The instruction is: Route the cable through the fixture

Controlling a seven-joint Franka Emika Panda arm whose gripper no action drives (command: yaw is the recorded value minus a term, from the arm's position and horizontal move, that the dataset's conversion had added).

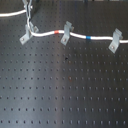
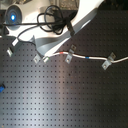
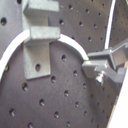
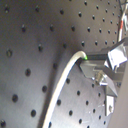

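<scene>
The white cable (image 1: 77, 35) lies across the black perforated board, with a red band (image 1: 62, 31) and a blue band (image 1: 88, 37). The fixture (image 1: 26, 33), a light-grey two-prong bracket, stands at the first exterior view's left. In the first wrist view the cable (image 3: 70, 42) passes through the fixture (image 3: 39, 37) at its slot. My gripper (image 1: 31, 19) is low down by the fixture and is shut on the cable (image 4: 62, 85) close beside it. In the second exterior view the gripper (image 2: 45, 56) sits at the fixture (image 2: 36, 58).
Two narrower grey clips (image 1: 65, 33) (image 1: 116, 40) hold the cable further along to the first exterior view's right. Another clip (image 2: 9, 50) stands at the second exterior view's far left. Black cords (image 2: 50, 20) and a blue-lit device (image 2: 12, 16) are on my arm.
</scene>
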